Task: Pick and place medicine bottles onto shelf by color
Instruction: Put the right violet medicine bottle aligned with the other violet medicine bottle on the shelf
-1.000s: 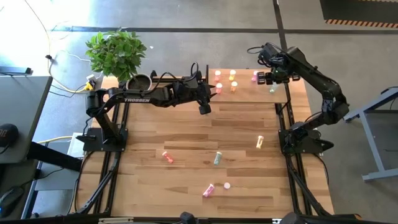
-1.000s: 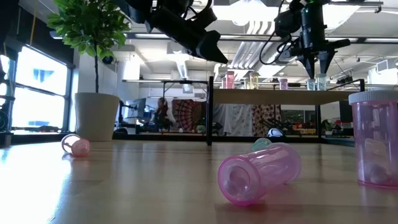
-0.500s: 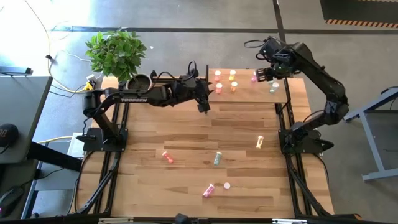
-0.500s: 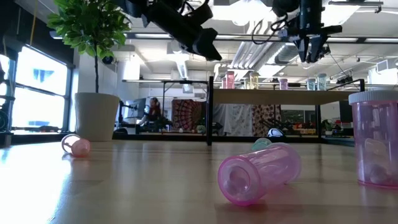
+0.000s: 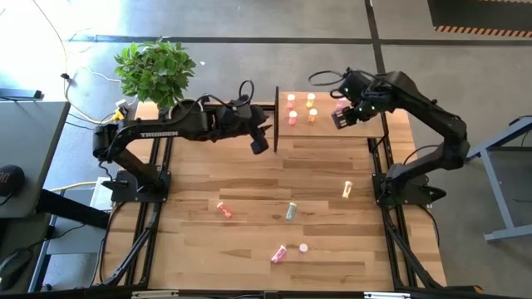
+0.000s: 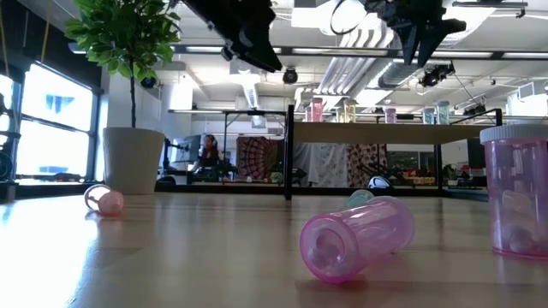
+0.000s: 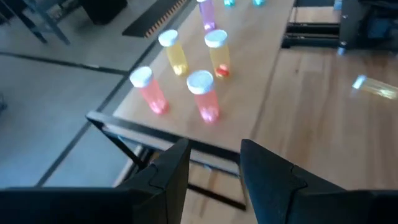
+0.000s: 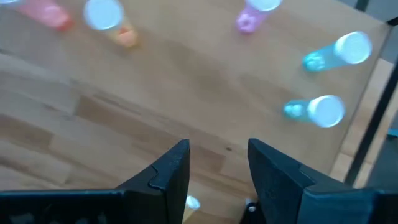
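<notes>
Shelf: light-wood raised platform [image 5: 374, 124] with black upright panel, at the bench's far edge.
Bottles: small pastel capped cylinders; eight upright on shelf [image 7: 203, 94], five scattered on the striped wooden bench [image 5: 290, 212].
Left pincer [image 5: 258, 145]: fingers parted, empty, just outside the panel.
Right pincer [image 5: 342, 120]: fingers parted, empty, above shelf.

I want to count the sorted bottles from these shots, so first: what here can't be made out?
- High view: the right gripper hangs over the shelf and covers whatever stands beneath it.
- Low view: the upright pink bottle is cut off by the right edge.
- Low view: bottles on the shelf are too small to tell colours.
- Right wrist view: the orange bottle is blurred and cut by the top edge.
</notes>
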Tool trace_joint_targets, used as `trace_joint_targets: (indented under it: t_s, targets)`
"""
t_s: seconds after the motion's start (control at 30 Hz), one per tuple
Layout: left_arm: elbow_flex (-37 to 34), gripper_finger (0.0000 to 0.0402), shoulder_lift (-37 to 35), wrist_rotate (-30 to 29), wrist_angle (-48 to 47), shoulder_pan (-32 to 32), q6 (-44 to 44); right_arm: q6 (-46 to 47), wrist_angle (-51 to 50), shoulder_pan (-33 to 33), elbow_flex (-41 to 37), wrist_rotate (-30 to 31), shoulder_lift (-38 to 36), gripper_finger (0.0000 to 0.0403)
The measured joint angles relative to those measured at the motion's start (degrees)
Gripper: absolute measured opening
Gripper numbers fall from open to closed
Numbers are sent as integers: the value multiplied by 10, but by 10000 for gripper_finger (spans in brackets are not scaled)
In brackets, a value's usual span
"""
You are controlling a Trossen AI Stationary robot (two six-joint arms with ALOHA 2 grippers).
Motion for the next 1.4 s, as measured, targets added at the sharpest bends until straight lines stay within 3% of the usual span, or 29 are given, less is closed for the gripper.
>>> trace_joint_targets:
  t_s: [0.23, 0.5, 0.67, 0.9, 1.4]
  targets:
    - [0, 133, -43, 1, -86, -30, -23, 84, 1, 90, -4, 3, -7, 153]
    - [-2, 133, -82, 39, -195, -77, -72, 223, 7, 190, -90, -17, -12, 153]
    - [-51, 133, -107, 50, -204, -117, -113, 292, 51, 265, -119, -45, -12, 153]
    - [-96, 133, -132, 49, -199, -180, -148, 307, 86, 369, -157, -69, -12, 153]
    - [-111, 133, -132, 51, -194, -268, -204, 224, 380, 515, -304, -155, -12, 154]
